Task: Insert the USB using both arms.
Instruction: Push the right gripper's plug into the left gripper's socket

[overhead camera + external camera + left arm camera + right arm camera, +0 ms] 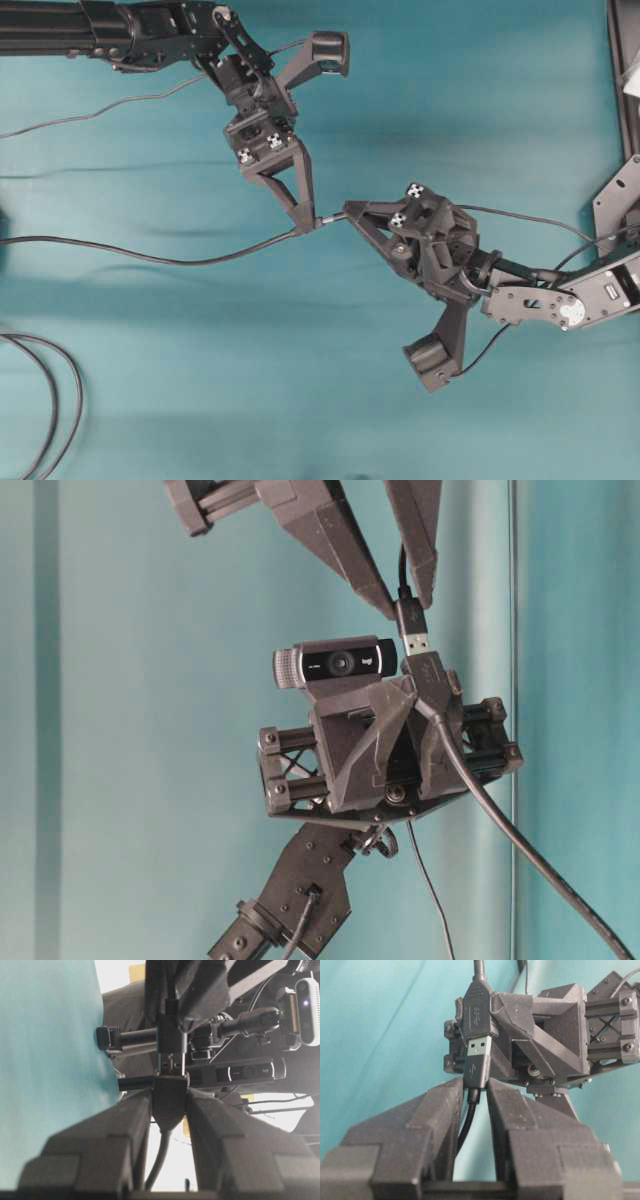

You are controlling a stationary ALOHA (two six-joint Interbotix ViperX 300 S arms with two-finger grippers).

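The two arms meet nose to nose in mid-air, and everything turns on the black socket (477,1007), an extension-lead end on a thick cable (150,258). The left gripper (169,1097) is clamped on that socket, one finger on each flank, with the thick cable running back between them. Facing the socket's mouth, the right gripper (472,1087) is closed on the black housing of the USB (479,1050), whose thin cable (465,1125) trails back through its fingers.

The silver tip sits right at the socket's mouth. From the left wrist view it touches the opening and may just have entered, but most of the metal shell, with its two little square holes, is exposed. So I judge this to be the insertion itself, begun and not seated.

The next move calls for a straight push along the shared axis, each gripper driving toward the socket's mouth with no twist or sideways drift. The two bodies look lined up, but from here I can't vouch for it.

As for markings, the USB's housing carries the trident USB symbol. The socket's housing bears a moulded "SS" trident mark, seen from the right wrist. The webcam (335,664), just beside the socket in the table-level view, has a small logo I can't read with confidence.
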